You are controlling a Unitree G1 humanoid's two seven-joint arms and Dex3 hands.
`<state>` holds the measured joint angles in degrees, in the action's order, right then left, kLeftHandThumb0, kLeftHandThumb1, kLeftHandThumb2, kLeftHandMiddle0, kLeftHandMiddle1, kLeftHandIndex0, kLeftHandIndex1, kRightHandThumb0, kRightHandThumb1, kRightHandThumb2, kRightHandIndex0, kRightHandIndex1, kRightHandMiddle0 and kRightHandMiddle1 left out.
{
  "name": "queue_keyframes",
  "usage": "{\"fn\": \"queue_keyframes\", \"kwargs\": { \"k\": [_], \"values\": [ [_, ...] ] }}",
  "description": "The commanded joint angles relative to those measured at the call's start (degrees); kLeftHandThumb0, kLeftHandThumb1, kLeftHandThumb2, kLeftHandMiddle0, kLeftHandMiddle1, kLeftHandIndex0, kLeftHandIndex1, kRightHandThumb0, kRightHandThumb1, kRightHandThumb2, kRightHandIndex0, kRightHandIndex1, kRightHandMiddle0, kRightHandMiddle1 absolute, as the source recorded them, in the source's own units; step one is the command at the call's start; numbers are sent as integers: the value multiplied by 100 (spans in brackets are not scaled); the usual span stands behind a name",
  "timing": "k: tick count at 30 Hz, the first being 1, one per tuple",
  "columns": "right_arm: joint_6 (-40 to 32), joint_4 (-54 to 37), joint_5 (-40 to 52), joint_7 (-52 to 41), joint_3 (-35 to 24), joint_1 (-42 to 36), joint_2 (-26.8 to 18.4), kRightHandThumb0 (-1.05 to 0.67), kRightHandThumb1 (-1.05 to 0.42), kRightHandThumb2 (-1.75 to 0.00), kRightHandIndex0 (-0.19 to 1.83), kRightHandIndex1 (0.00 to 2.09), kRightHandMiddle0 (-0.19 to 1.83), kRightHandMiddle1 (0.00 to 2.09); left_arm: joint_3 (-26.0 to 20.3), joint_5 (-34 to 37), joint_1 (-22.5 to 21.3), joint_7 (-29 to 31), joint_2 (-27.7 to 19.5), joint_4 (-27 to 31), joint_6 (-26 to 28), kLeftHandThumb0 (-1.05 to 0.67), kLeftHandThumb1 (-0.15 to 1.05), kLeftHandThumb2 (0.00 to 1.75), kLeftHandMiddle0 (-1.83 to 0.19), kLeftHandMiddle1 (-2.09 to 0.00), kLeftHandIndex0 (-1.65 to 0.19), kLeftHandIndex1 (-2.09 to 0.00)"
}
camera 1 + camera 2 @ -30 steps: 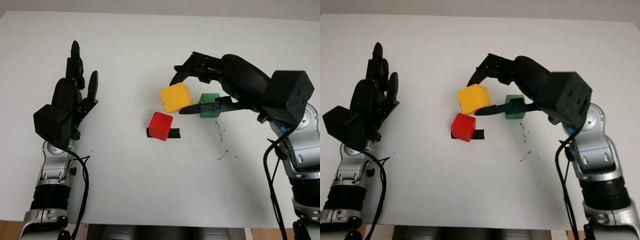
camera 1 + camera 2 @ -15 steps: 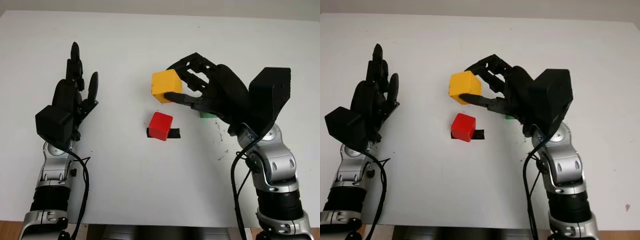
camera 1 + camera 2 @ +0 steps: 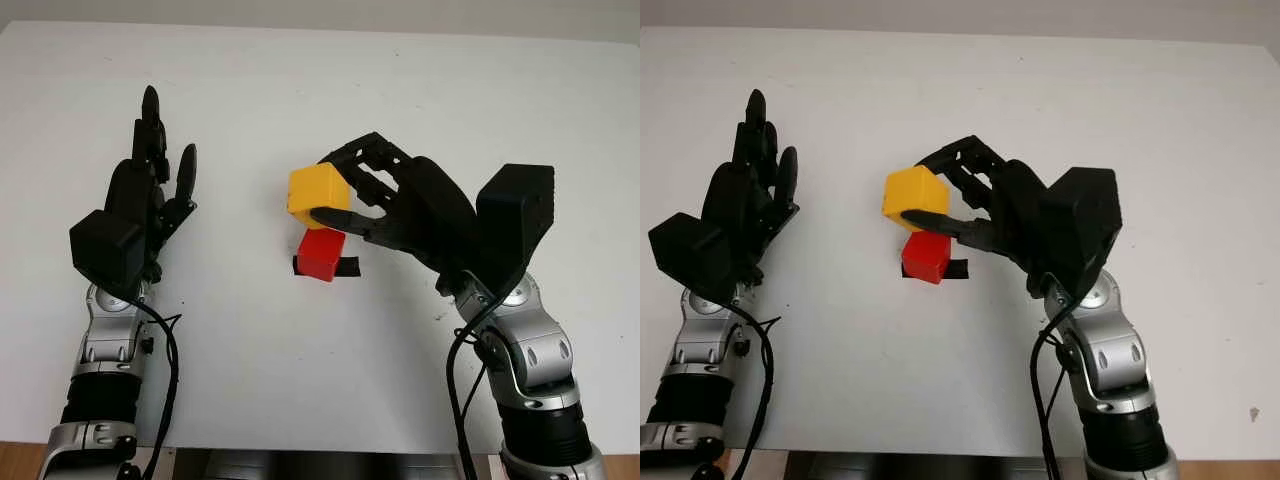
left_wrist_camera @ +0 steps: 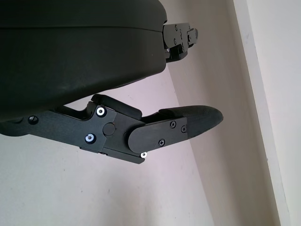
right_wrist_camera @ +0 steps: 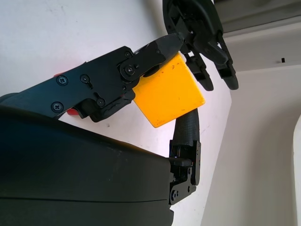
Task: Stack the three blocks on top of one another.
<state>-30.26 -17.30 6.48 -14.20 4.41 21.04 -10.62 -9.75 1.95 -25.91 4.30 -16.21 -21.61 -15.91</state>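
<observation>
My right hand (image 3: 335,188) is shut on the yellow block (image 3: 318,194), thumb under its near side and fingers over its far side. It holds the block in the air just above and slightly left of the red block (image 3: 320,255), which sits on the white table (image 3: 300,380) at the centre. The right wrist view has the yellow block (image 5: 169,92) pinched between the black fingers. My left hand (image 3: 150,170) stands open over the table's left side, well apart from the blocks. The green block is hidden behind my right hand.
A short strip of black tape (image 3: 347,268) lies on the table beside the red block. Small dark specks (image 3: 440,316) mark the table under my right forearm. The table's far edge (image 3: 320,30) runs along the top.
My right hand closed on the yellow block, then carried it left and toward me until it hangs over the red block. The hand now covers the green block. The left hand stayed still.
</observation>
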Motion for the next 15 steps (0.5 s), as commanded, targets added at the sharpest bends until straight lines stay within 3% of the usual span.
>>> {"fn": "queue_keyframes", "kwargs": {
  "k": [1,8,15],
  "values": [
    [211,-34,-85,-59,82,-66,-81,-43,-98,-5,21,4,21,171,0,-16,83,-6,-5,96,15,-64,105,60,15,-5,13,-6],
    [949,81,-630,-244,335,-229,-397,-43,-98,-5,22,5,24,164,-9,-16,97,-10,4,125,27,-65,105,59,14,-6,13,-6],
    [1015,107,-866,-213,392,-263,-374,-42,-97,-5,22,5,27,157,-7,-32,102,-5,-18,133,16,-62,105,61,15,-5,13,-5]
  ]
}}
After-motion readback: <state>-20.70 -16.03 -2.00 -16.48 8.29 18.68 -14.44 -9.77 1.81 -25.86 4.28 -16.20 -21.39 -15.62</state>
